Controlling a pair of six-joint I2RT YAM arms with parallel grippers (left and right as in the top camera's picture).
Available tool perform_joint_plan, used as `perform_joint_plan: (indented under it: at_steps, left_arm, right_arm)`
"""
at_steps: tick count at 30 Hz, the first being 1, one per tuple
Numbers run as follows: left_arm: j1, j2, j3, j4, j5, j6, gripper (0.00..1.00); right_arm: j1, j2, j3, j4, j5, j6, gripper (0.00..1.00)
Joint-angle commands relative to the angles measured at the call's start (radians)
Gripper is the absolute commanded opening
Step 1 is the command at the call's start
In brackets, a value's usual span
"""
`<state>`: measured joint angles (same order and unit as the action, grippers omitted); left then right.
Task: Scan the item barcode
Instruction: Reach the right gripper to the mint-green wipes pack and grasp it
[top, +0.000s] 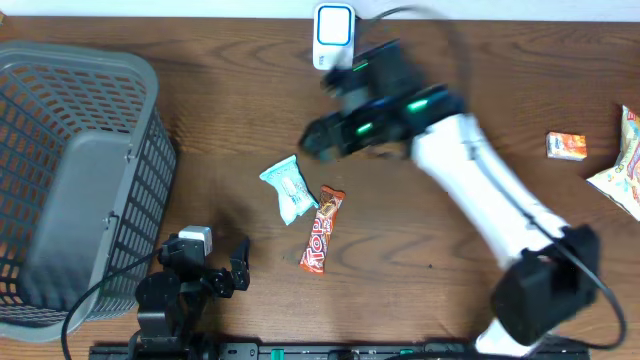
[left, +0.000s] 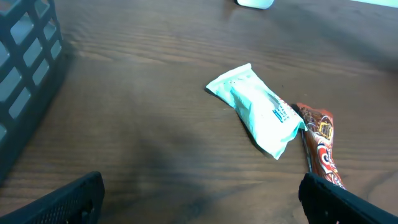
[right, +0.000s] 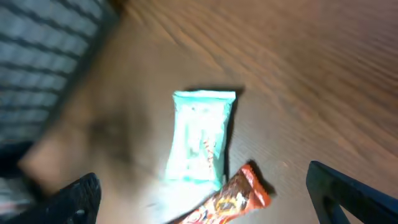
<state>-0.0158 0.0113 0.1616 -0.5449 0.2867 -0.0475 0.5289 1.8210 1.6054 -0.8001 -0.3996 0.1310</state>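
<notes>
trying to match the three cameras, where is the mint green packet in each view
Overhead: the mint green packet lies near the table's middle, just left of centre.
Left wrist: the packet is right of centre.
Right wrist: the packet is at centre, blurred.
Shared landmark: the red candy bar lies beside it in every view.

My scanner (top: 333, 33): white, blue face, at far edge of table (top: 220, 100), cable trailing right. Item one, teal packet (top: 291, 188): crinkled, lying flat mid-table. Item two, red-orange candy bar (top: 322, 231): flat, angled, just beside packet's right side. I can't make out barcodes.
</notes>
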Motion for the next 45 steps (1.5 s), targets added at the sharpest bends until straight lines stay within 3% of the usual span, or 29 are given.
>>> perform_joint_plan:
  at_steps: [1,4,8,17,22,27,32,39,40,43,45]
  left_arm:
    - [0.003,-0.002,-0.010,-0.011,0.013,0.010,1.00]
    - [0.003,-0.002,-0.010,-0.011,0.013,0.010,1.00]
    - [0.003,-0.002,-0.010,-0.011,0.013,0.010,1.00]
    - [0.003,-0.002,-0.011,-0.011,0.013,0.010,1.00]
    - [0.003,-0.002,-0.010,-0.011,0.012,0.010,1.00]
    - [0.003,-0.002,-0.010,-0.011,0.012,0.010,1.00]
    - [0.003,-0.002,-0.010,-0.011,0.013,0.010,1.00]
    - [0.003,-0.002,-0.011,-0.011,0.013,0.010,1.00]
    - [0.003,-0.002,-0.010,-0.011,0.013,0.010,1.00]
    - [0.003,-0.002,-0.010,-0.011,0.013,0.010,1.00]
    - [0.003,-0.002,-0.010,-0.011,0.013,0.010,1.00]
  right_arm:
    - [0.163,0.090,-0.018,0.029,0.397,-0.035,0.99]
    - [0.241,0.158,-0.018,0.072,0.534,-0.035,0.96]
    - [0.320,0.255,-0.018,0.090,0.644,-0.014,0.85]
    - [0.377,0.282,-0.018,0.114,0.648,-0.012,0.83]
    - [0.382,0.302,-0.018,0.134,0.648,0.064,0.70]
    - [0.397,0.356,-0.018,0.206,0.657,0.066,0.65]
    - [0.423,0.400,-0.018,0.184,0.741,0.119,0.45]
    - [0.461,0.402,-0.018,0.124,0.899,0.262,0.34]
    - [0.462,0.402,-0.018,0.124,0.899,0.270,0.31]
    - [0.459,0.402,-0.018,0.124,0.887,0.276,0.05]
    - [0.453,0.402,-0.018,0.122,0.875,0.271,0.01]
